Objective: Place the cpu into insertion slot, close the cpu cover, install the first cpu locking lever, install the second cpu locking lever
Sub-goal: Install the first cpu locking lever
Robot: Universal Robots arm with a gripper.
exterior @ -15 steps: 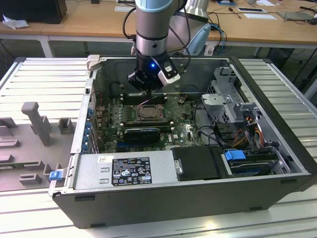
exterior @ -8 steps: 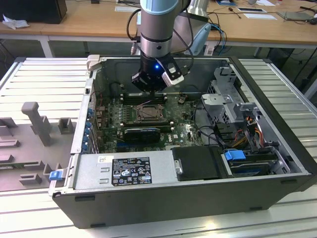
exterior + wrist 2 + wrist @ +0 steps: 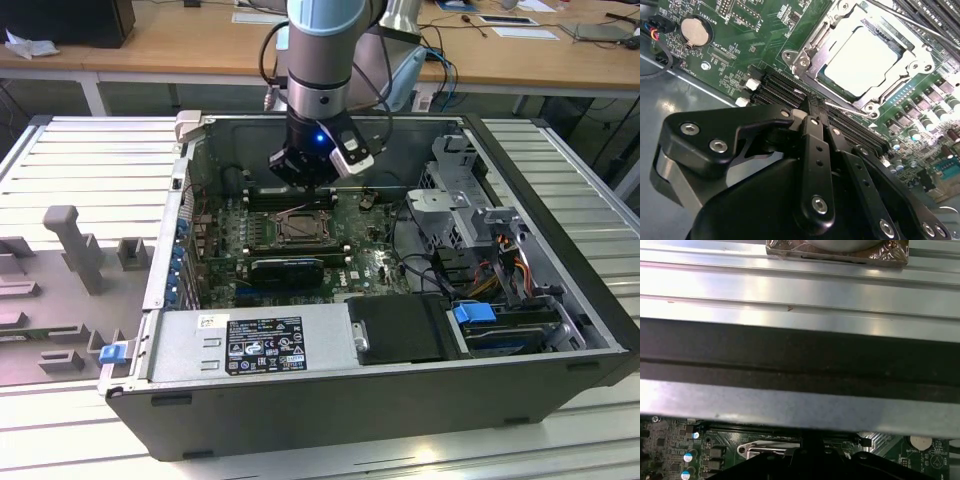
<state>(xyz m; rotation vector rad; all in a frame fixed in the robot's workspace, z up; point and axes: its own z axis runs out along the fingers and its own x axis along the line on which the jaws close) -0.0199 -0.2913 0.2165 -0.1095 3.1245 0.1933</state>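
Looking into the open computer case (image 3: 400,385) in the exterior view, I see my hand (image 3: 305,180) hanging inside it, just above the green motherboard (image 3: 365,265), at about 12 o'clock from the insertion slot (image 3: 303,229). The arm comes down from the top of that view.

In the second wrist view the hand (image 3: 812,112) has its black fingers (image 3: 815,150) pressed together with no gap, and I see nothing between them. The tips are low over the long black memory slots (image 3: 785,92), just beside the socket.

The cpu (image 3: 864,59) lies flat in the insertion slot (image 3: 912,65), its pale metal face up. The cpu cover (image 3: 812,50) lies down around the chip as a silvery frame. A thin metal lever (image 3: 850,106) runs along the socket edge nearest to the fingers; I cannot tell if it is latched. At 10 o'clock from the socket in this view sits a round coin battery (image 3: 694,31).

The case stands on a ribbed metal desk (image 3: 90,170).
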